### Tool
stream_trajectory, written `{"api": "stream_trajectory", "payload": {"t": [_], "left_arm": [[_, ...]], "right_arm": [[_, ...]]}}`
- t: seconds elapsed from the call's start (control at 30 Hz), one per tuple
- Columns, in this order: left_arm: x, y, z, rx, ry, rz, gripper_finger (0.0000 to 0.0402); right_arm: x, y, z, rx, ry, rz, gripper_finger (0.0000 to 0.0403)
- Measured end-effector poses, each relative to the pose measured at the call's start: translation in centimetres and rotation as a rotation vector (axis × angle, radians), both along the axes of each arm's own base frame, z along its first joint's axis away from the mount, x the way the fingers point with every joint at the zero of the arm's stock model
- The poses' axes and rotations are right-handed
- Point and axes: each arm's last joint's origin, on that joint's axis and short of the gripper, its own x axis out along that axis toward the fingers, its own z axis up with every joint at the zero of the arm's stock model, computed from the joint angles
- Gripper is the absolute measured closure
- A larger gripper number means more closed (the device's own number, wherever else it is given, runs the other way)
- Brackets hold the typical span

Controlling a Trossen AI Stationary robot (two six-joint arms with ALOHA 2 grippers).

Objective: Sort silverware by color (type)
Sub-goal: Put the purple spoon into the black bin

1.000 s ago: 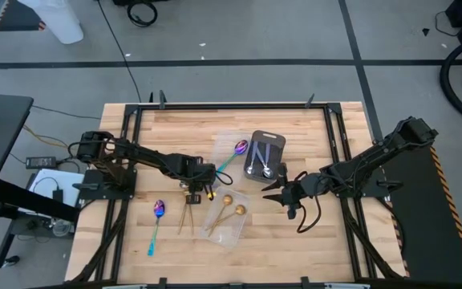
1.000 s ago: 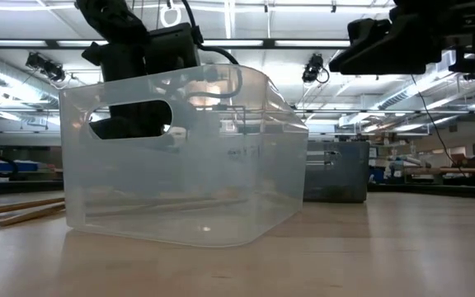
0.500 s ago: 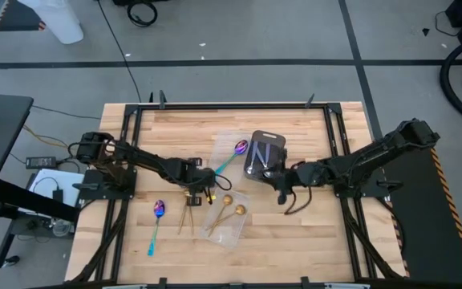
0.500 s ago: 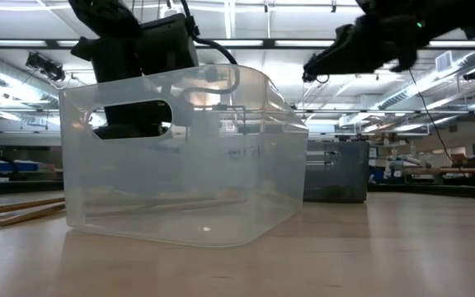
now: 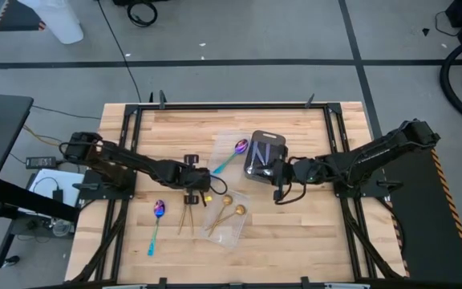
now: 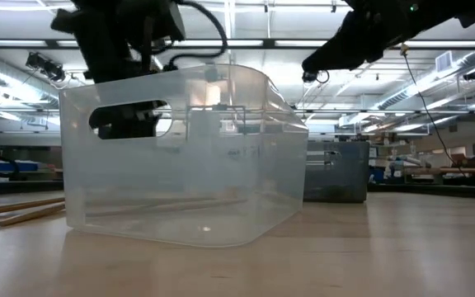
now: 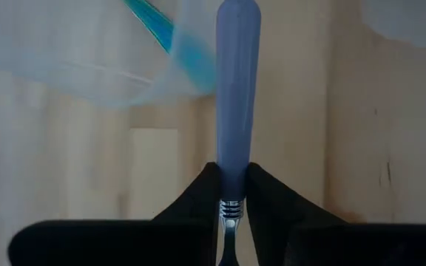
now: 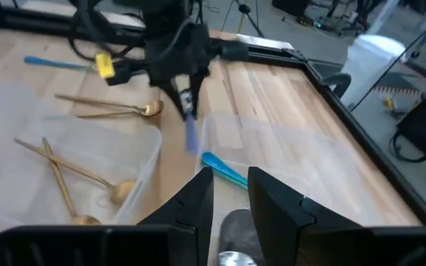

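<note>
The left gripper (image 7: 228, 193) has its fingers clamped on a spoon (image 7: 234, 89) with a pale blue handle, seen plainly only in the left wrist view; from above it sits near the surface's (image 5: 175, 128) centre. At its 3 o'clock, the right gripper (image 8: 224, 186) hangs over the dark tray (image 5: 265, 143), fingers slightly parted and holding nothing.

gold spoons (image 5: 233, 210), purple-teal spoon (image 5: 156, 225), table
</note>
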Motion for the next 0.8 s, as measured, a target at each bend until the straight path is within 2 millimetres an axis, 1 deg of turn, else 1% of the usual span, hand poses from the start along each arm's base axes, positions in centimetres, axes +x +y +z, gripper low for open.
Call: {"api": "stream_trajectory", "payload": {"t": [0.27,0.43,0.63,0.8], "left_arm": [[-1.3,-0.3,3.1,0.048,-0.1,0.0,0.0347],[-1.9,-0.4,3.8,0.06,-0.088,-0.027,0.0347],[-2.1,-0.2,3.6,0.066,-0.072,-0.022,0.0347],[-3.1,0.0,1.0,0.062,-0.117,-0.029,0.0347]], "right_arm": [[0.2,0.0,0.4,0.069,-0.066,-0.053,0.0307],[0.2,0.0,0.5,0.072,-0.076,-0.053,0.0307],[0.3,0.0,0.7,0.066,-0.099,-0.047,0.0307],[0.3,0.0,0.7,0.083,-0.101,-0.05,0.0307]]}}
